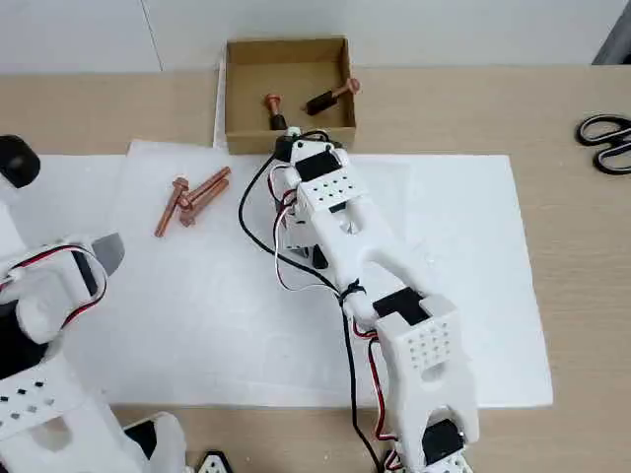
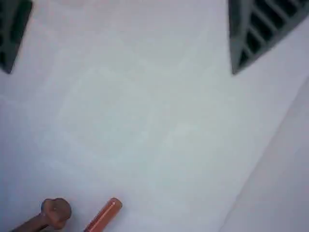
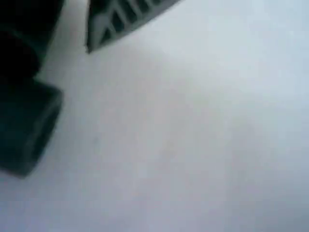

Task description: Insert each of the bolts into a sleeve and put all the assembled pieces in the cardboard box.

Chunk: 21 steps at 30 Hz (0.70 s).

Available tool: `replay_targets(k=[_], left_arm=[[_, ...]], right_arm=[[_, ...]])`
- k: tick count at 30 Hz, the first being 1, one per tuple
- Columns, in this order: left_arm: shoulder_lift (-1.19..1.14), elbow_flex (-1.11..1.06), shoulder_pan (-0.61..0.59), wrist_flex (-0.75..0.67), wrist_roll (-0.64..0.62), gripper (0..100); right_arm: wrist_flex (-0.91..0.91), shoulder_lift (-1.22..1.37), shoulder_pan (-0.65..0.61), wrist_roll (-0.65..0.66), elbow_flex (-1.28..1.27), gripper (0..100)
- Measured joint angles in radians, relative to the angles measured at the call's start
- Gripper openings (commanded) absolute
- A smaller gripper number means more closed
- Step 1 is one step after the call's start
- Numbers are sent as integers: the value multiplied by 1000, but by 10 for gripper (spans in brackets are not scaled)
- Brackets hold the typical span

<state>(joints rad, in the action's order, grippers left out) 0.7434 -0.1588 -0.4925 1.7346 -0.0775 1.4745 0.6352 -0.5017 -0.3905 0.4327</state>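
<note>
Wood worktop (image 1: 493, 108) with a white sheet (image 1: 197, 315) over most of it. The box (image 1: 286, 43) sits at the far edge of the sheet, open top up. Two assembled pieces are inside: one (image 1: 274, 108) near the box's middle, and one (image 1: 332, 96) lying slanted by the box wall on the scissors' side. Each is a copper bolt in a black sleeve.

Three loose bolts (image 1: 192, 197) lie in a bunch on the sheet, near the box and outside it, touching or nearly touching each other. No sleeves on them.

Left arm (image 1: 49, 296) is at the near corner of the sheet, well apart from the box. Left jaws are wide apart with nothing between them, over bare sheet. Its wrist view catches one bolt head (image 2: 55, 212) and the tip of a second bolt (image 2: 104, 217) just beside it.

Right arm (image 1: 345, 227) stretches across the middle of the sheet, its far end just short of the box. Right jaws: cannot tell if open or closed. A dark sleeve (image 3: 26, 130) shows close by in its wrist view, open end visible; can't tell if it is gripped.

Scissors (image 1: 606, 143) lie on bare worktop at the edge, well apart from everything else.
</note>
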Motion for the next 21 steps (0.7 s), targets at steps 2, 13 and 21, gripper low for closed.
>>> replay_targets(k=[2,13,21], left_arm=[[0,0,0,0,0,273],[0,0,0,0,0,273],[-3,-3,40,0,41,273]], right_arm=[[2,0,5,0,0,0],[66,-2,2,0,0,4],[178,-207,-3,0,0,3]])
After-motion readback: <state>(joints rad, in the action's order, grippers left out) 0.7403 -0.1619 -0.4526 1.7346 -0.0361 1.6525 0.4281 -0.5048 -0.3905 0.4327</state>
